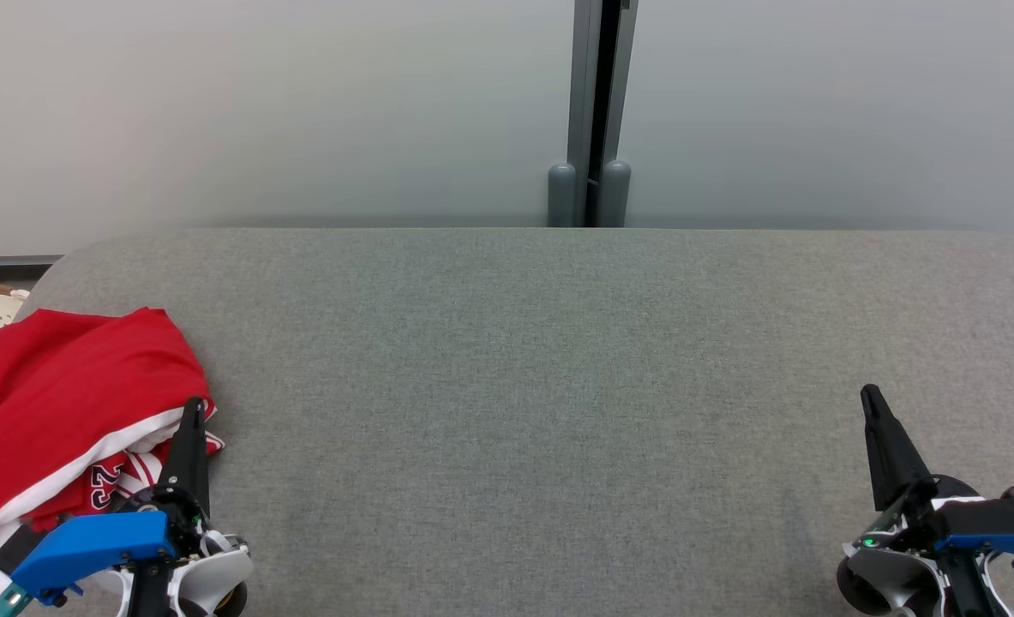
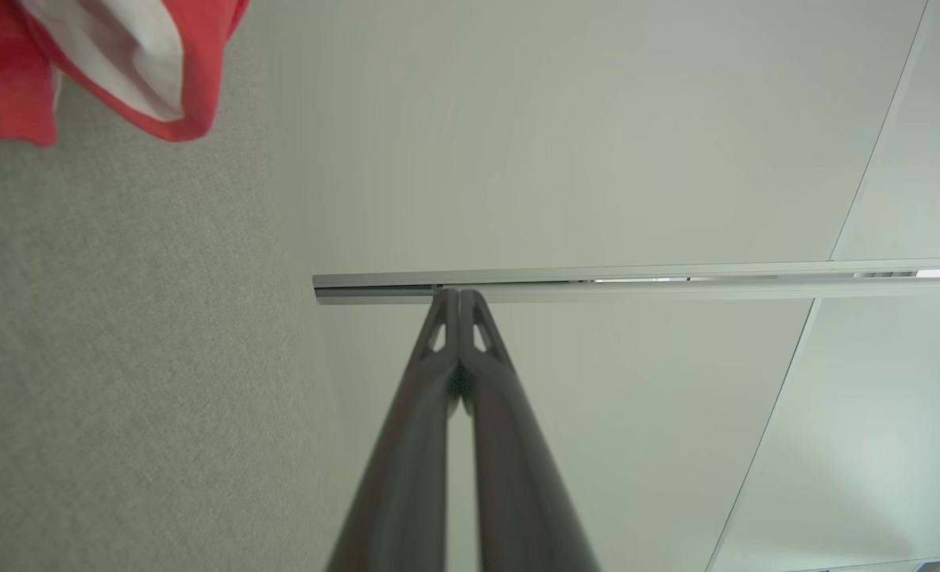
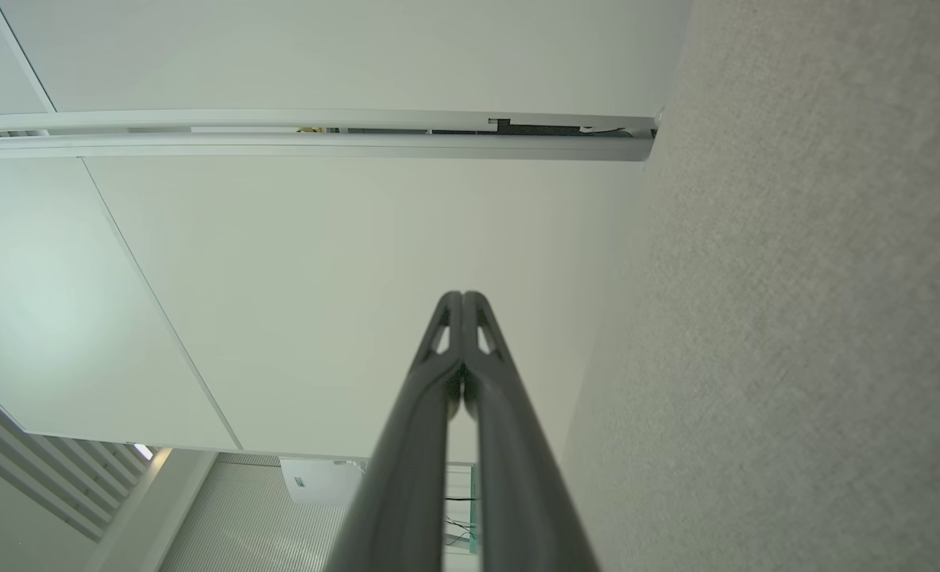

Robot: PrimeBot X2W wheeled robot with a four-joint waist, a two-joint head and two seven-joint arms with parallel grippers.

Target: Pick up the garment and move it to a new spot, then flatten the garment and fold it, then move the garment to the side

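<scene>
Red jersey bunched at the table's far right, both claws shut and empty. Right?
Not quite: the red jersey is bunched at the table's near left, by the left claw, as the head view shows. Both claws, including the right claw, are shut and empty.

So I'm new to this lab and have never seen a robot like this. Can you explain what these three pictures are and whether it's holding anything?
They show one moment from three cameras. The head view looks down from the robot's head at a grey padded table. The left gripper is at the lower left and the right gripper at the lower right; the blue and white parts are its wrists. The other two views come from cameras on each wrist, looking along that arm's two dark fingers toward the pale wall panels. Both pairs of fingers are pressed shut and hold nothing. A crumpled red and white garment lies at the table's left edge, beside the left gripper; whether they touch is unclear. Its corner shows in the left wrist view.
</scene>
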